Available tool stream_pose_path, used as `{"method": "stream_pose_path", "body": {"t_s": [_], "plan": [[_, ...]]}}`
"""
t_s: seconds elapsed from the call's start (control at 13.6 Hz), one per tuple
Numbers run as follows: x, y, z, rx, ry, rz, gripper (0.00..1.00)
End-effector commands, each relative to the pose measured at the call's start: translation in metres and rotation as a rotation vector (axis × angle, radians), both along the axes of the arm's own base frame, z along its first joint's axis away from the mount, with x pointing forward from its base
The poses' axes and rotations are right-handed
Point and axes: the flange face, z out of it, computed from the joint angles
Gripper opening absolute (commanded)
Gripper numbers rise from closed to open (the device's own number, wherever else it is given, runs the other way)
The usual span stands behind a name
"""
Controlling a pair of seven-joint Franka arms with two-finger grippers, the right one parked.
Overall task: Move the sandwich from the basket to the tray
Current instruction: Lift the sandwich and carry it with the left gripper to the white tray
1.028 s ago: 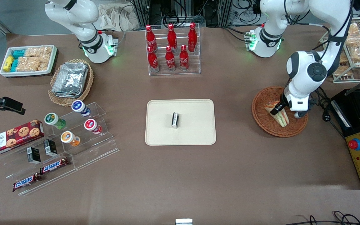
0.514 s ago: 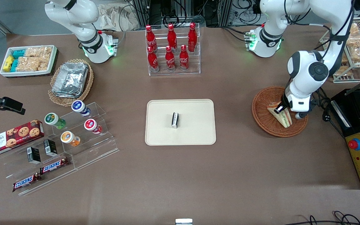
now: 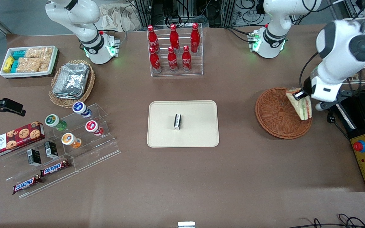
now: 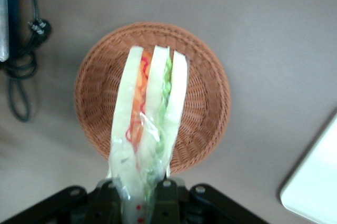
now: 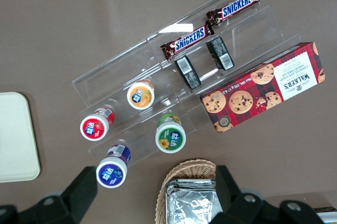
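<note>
Sandwich (image 3: 301, 106) hangs pinched in my gripper (image 3: 300, 94), fingers clamped on its wrap, above the basket (image 3: 272, 115) rim nearest the working arm's table end. Lift done, I judge; next I carry it to the tray (image 3: 198, 133), avoiding the small box (image 3: 177, 121).

Sandwich (image 4: 150, 124) sealed in clear glossy film, clamped in black matt gripper (image 3: 299, 94) above coarse reddish-brown woven wicker basket (image 3: 276, 122); smooth matt cream plastic tray (image 3: 198, 136) on matt brown table covering (image 3: 182, 177); crinkled shiny foil trays (image 3: 71, 79) in paler wicker.
</note>
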Motion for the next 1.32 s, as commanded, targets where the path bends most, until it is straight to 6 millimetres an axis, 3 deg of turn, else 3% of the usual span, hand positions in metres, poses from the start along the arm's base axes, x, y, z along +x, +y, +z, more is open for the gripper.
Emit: {"method": "stream_pose_path", "body": {"t_s": [0.0,0.07,0.29,0.51,0.81,1.03,1.25], "plan": [[0.022,-0.04,0.061,-0.002,0.012,-0.078,0.0],[0.023,-0.065,0.072,-0.002,0.005,-0.124,0.0],[0.026,-0.15,0.073,-0.024,-0.004,-0.259,0.0],[0.018,-0.222,0.044,-0.076,-0.002,-0.354,0.0],[0.02,-0.31,-0.05,-0.106,-0.017,-0.309,0.0],[0.025,-0.348,-0.119,-0.11,-0.051,-0.309,0.0],[0.03,-0.359,-0.179,-0.09,-0.071,-0.321,0.0]]}}
